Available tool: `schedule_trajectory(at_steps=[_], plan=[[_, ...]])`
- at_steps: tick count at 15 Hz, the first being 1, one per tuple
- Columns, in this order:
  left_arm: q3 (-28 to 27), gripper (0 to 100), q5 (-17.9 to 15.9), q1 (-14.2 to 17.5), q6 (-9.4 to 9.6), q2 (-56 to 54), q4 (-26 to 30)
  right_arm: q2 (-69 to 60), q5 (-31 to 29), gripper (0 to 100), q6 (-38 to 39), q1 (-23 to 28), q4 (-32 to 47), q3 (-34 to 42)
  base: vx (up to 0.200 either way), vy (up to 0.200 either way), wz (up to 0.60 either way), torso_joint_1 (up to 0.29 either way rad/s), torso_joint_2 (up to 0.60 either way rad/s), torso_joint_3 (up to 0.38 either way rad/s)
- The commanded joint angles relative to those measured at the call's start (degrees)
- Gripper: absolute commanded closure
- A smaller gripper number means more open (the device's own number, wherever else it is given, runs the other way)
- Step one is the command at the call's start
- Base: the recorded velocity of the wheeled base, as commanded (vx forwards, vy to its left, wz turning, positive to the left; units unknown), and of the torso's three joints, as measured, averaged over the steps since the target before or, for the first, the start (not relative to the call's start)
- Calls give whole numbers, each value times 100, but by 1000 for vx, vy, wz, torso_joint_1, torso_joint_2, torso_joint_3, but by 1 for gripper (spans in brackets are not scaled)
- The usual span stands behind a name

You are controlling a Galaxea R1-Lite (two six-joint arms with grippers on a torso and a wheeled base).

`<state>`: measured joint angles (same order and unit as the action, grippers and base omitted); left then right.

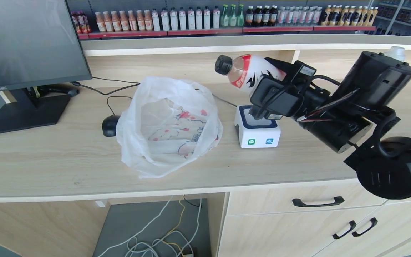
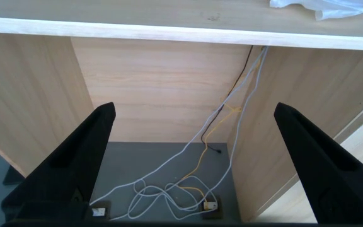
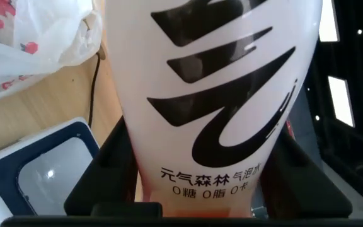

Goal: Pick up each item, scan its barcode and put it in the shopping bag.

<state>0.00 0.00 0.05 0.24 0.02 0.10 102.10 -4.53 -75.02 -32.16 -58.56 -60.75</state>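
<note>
While the right claw [image 1: 268,84] hangs above the counter, its black fingers are pinched on the lower body of a white plastic drink bottle with red and black markings and a black cap [image 1: 250,71]. The bottle lies nearly on its side in that grip. Its cap points toward the robot's left and a little upward, and most of its body juts out past the fingertips. In the right wrist view the bottle [image 3: 213,94] runs straight out between the two fingers [image 3: 103,176], one pressed on each flank.

The bottle is in the air over the small white box-shaped scanner with a dark-rimmed glass top [image 1: 257,132], apart from it. The thin white plastic shopping bag with red print [image 1: 170,125] stands open on the pale wooden counter [image 1: 48,160], just beside the scanner on the robot's left. The red shapes may be print or something inside; the film hides which.

The left claw [image 2: 195,113] sits in front of the counter edge with its two black fingers spread wide and nothing between them. It faces loose white and yellow cables [image 2: 188,183] on the floor of the recess.
</note>
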Motion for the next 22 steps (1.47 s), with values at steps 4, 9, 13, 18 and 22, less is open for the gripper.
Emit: schedule_trajectory(at_steps=[4, 9, 13, 18, 22], plan=[[0, 0, 0, 4, 2, -2, -1, 74, 612, 100, -259, 34, 20, 124, 0, 0, 0, 0, 0, 0], [0, 0, 0, 4, 2, -2, -1, 724, 1227, 100, -426, 96, -199, 212, 0, 0, 0, 0, 0, 0], [0, 0, 0, 4, 2, -2, -1, 777, 1262, 100, -426, 166, -252, 45, 0, 0, 0, 0, 0, 0], [0, 0, 0, 4, 2, -2, -1, 891, 1253, 100, -417, 166, -270, -51, 0, 0, 0, 0, 0, 0], [0, 0, 0, 4, 2, -2, -1, 909, 1245, 100, -408, 166, -270, -69, 0, 0, 0, 0, 0, 0]])
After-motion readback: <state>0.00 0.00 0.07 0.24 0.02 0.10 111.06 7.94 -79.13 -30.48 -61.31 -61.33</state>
